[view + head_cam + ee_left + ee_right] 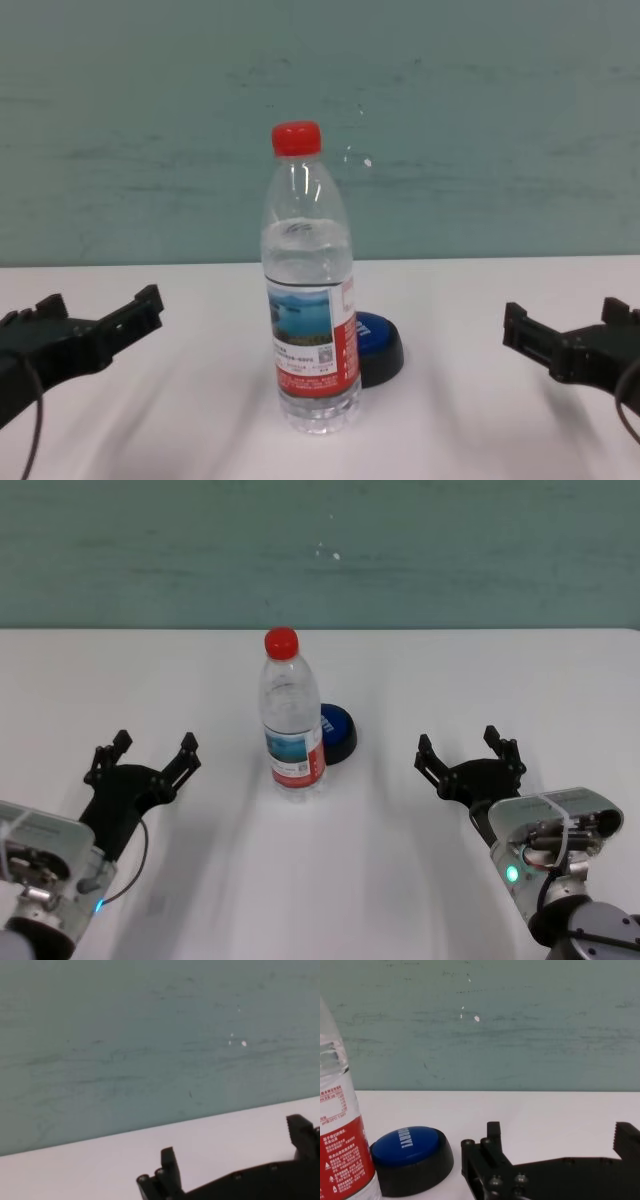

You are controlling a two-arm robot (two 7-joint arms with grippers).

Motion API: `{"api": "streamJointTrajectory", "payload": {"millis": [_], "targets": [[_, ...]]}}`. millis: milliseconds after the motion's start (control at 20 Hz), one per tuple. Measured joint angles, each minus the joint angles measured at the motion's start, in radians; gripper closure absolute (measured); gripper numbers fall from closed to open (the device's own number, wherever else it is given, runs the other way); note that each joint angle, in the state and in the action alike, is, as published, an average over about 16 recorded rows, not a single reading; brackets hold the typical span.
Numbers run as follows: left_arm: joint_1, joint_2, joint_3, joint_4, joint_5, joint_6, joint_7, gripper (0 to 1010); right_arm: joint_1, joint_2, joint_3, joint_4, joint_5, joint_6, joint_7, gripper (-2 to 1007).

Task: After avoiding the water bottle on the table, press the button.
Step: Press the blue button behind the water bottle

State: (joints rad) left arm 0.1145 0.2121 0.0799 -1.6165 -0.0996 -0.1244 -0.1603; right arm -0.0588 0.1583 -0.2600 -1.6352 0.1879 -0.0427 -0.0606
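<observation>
- The white table [450, 670] is plain and smooth; its far edge meets a scuffed teal-green wall [320, 550].
- The water bottle [292, 725] stands upright near the middle of the table, red cap on.
- The blue button [337, 733] sits just behind the bottle, toward the far edge, partly hidden by it.
- The left gripper [142, 753] hovers near the left edge, fingers spread wide, holding nothing.
- The right gripper [470, 750] hovers toward the right edge, fingers wide, empty.
</observation>
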Motion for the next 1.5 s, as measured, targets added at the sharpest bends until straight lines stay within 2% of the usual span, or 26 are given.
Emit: {"api": "streamJointTrajectory", "payload": {"millis": [400, 750, 1150, 1500], "targets": [[0.04, 0.021, -0.022, -0.03, -0.007, -0.016, -0.037, 0, 0.0, 0.0, 0.0, 0.0, 0.0, 0.0, 0.0, 1], [0.075, 0.043, -0.03, -0.054, -0.017, -0.026, -0.061, 0, 0.0, 0.0, 0.0, 0.0, 0.0, 0.0, 0.0, 1], [0.106, 0.061, -0.023, -0.075, -0.02, -0.04, -0.078, 0, 0.0, 0.0, 0.0, 0.0, 0.0, 0.0, 0.0, 1], [0.115, 0.065, -0.007, -0.084, -0.012, -0.053, -0.081, 0, 0.0, 0.0, 0.0, 0.0, 0.0, 0.0, 0.0, 1]]}}
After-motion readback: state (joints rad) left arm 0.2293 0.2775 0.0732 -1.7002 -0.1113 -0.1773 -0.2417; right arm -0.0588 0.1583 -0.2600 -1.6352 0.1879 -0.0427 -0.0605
